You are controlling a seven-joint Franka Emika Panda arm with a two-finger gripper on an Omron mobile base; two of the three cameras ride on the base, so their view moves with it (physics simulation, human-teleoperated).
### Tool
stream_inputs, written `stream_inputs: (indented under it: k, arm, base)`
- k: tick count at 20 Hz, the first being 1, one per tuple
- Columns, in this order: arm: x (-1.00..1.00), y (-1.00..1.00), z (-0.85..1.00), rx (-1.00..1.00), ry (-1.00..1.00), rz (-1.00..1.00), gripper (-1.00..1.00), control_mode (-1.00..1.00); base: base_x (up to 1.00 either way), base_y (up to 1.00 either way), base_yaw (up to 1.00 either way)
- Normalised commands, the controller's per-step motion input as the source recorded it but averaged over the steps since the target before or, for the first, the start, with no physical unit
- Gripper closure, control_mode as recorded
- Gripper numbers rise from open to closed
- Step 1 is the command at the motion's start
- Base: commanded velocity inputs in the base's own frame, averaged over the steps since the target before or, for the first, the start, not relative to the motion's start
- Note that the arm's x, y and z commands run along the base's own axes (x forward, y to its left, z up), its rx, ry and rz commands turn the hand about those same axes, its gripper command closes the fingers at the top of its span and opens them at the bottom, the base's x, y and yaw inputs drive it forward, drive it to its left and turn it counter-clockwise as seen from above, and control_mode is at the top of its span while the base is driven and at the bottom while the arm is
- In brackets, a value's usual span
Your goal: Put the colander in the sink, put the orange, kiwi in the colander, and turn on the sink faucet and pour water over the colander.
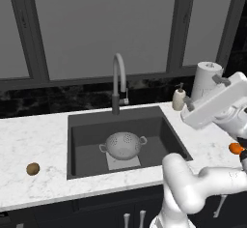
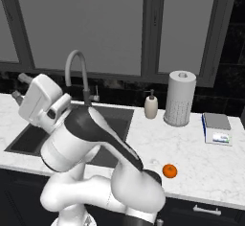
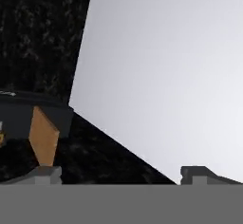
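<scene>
The silver colander (image 1: 124,145) stands upright on the floor of the dark sink (image 1: 84,125), below the gooseneck sink faucet (image 1: 118,79), whose spout carries no water. A brown kiwi (image 1: 33,168) lies on the marble counter left of the sink. On the counter to the right of the sink rests the orange (image 2: 169,171), partly behind my arm in the left base view (image 1: 235,148). My gripper (image 1: 204,92) (image 2: 20,87) is raised high over the sink's right side, tilted up toward the window, open with nothing between its fingertips (image 3: 47,173).
A white soap dispenser (image 1: 179,98) and a paper towel roll (image 2: 180,98) stand behind the sink's right corner. A small flat scale-like box (image 2: 217,127) lies further right. Window panes and a dark marble backsplash rise behind the counter.
</scene>
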Motion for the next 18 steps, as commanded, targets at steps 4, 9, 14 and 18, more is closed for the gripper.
stream_inputs:
  k: [4,9,14,18]
  arm:
    - [-0.06,0.77,-0.14,-0.2,-0.95,0.0,-1.0,-1.0]
    - [-0.06,0.6,0.0,-0.17,-0.91,-0.08,-1.0,-1.0]
    - [-0.3,0.38,0.0,-0.2,-0.87,-0.3,-1.0,-1.0]
    - [-0.31,0.33,0.0,-0.39,-0.39,-0.38,-1.0,-1.0]
  base:
    - [0.0,0.0,0.0]
    - [0.0,0.0,0.0]
    - [0.0,0.0,0.0]
    - [0.0,0.0,0.0]
